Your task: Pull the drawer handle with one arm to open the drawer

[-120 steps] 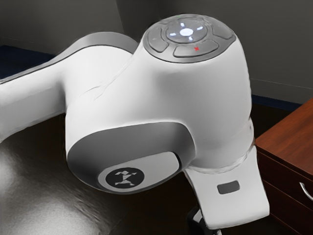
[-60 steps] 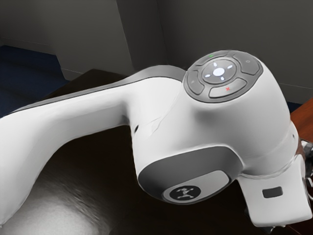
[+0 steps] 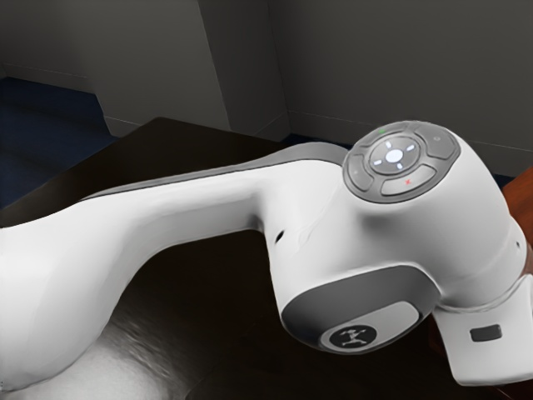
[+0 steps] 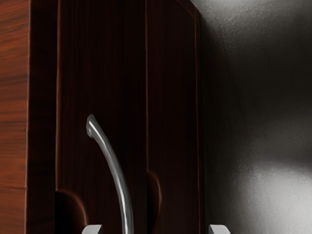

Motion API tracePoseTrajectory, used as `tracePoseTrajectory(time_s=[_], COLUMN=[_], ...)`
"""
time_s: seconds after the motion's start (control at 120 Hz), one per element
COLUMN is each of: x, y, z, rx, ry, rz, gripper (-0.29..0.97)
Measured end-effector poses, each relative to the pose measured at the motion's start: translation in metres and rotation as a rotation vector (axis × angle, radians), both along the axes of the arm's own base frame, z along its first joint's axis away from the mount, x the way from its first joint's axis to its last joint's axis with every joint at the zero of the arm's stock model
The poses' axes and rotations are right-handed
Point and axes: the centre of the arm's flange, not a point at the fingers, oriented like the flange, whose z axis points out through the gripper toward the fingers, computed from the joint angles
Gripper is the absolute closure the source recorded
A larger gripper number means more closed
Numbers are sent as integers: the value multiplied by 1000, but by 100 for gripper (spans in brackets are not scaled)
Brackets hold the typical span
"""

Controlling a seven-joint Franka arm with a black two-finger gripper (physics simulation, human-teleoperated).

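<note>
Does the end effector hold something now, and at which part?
Nothing is held yet. The drawer handle passes between the fingertips of the end effector, which stand wide apart.

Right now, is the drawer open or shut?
Shut, it appears: in the wrist view the drawer front lies flush with the neighbouring panel, no gap showing.
</note>
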Motion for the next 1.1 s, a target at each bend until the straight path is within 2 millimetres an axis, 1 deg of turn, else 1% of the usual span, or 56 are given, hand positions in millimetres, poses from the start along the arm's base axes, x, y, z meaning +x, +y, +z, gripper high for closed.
tracePoseTrajectory(time_s=[0.125, 0.242, 0.442, 0.517, 0.575, 0.717, 0.875, 1.025, 1.1], x=[10, 12, 19, 18, 13, 0, -27, -45, -57], y=[4, 3, 0, -2, -5, -6, -4, -1, 2], z=[-9, -11, -25, -26, -27, -33, -32, -31, -30], rx=[-3, -9, -23, -26, -22, 6, 41, 57, 66], ry=[-1, -8, -1, -3, -5, -11, -32, -48, -58], rz=[2, -6, -17, -24, -32, -42, -56, -60, -60], gripper=[50, 51, 52, 55, 57, 59, 63, 63, 67])
